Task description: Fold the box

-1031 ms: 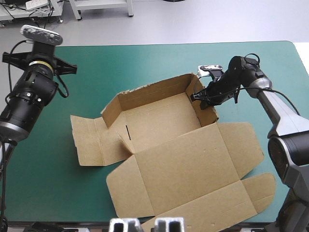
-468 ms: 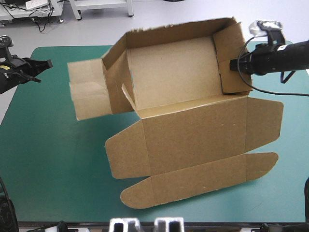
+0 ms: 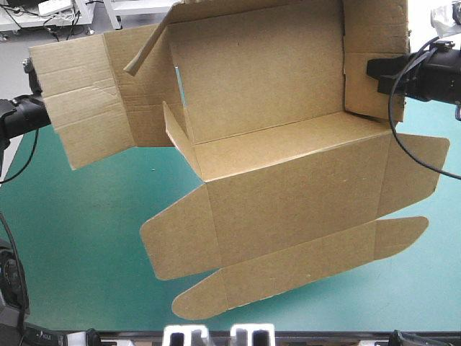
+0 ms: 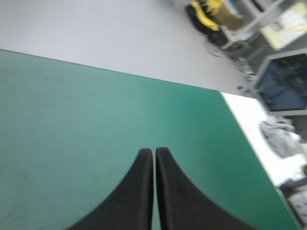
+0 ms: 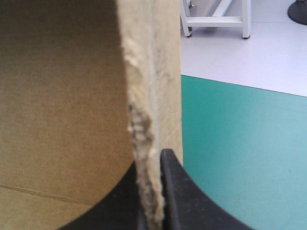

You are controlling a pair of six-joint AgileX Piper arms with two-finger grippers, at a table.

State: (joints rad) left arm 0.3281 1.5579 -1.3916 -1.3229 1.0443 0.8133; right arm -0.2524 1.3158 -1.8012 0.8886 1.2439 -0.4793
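The right hand (image 5: 149, 165) is clamping the lifted box's (image 3: 274, 180) right wall; the left hand (image 4: 154, 152), pressed together and empty, is hanging beside its left flap.

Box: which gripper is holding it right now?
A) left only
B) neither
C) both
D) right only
D: the right gripper pinches the edge of a wall of the box, while the left gripper is shut on nothing above the teal-green cover.

Teal-green covered surface (image 3: 86, 216); pale grey smooth floor (image 5: 259, 62) beyond its far edge; white metal frame legs (image 5: 216, 21) standing on floor; even light.
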